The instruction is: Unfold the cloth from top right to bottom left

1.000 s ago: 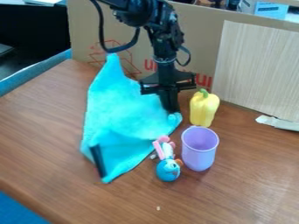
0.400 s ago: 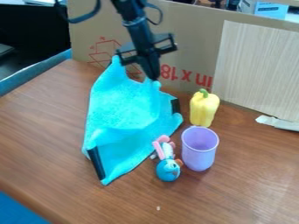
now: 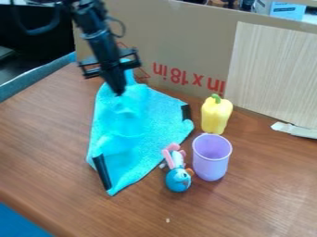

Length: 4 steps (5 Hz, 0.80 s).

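Observation:
The gripper [image 3: 118, 92] hangs over the upper left part of the cloth, pointing down, its narrow fingers shut on a raised bit of blue fabric. Spread unevenly on the table, the bright blue cloth [image 3: 158, 122] has a bunched ridge below the fingertips. One peak of it stands up behind the gripper. Dark strips show at its lower left edge and its right edge.
Right of the cloth stand a yellow pepper [image 3: 216, 115] and a purple cup [image 3: 211, 157]. A blue and pink toy [image 3: 178, 179] lies at the cloth's lower right. A cardboard sheet [image 3: 180, 46] rises behind the wooden table [image 3: 49, 139].
From the cloth's right side, the gripper has risen and swung left, drawing fabric with it. The dark strip on the right edge has come into sight. Pepper, cup and toy have stayed put.

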Tool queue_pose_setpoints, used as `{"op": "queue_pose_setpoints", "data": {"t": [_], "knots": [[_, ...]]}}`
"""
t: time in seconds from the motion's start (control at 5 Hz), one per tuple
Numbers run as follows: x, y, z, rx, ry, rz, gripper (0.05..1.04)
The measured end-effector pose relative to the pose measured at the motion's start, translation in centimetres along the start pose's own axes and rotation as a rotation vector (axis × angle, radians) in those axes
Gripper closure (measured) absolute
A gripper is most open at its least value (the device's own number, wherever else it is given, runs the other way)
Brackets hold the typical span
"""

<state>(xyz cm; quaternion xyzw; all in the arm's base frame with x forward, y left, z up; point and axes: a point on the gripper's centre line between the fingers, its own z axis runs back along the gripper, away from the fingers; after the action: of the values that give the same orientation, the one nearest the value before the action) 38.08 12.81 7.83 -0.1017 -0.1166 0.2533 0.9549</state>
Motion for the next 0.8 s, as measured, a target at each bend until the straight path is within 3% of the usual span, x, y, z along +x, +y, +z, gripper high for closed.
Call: {"op": "queue_pose_setpoints", "data": {"t": [0.6,0.8], "knots": [[-0.5,8.0,2.1,0.014,0.037,-0.025,1.03],[-0.8,10.5,3.0,0.056,0.034,-0.009,1.03]]}}
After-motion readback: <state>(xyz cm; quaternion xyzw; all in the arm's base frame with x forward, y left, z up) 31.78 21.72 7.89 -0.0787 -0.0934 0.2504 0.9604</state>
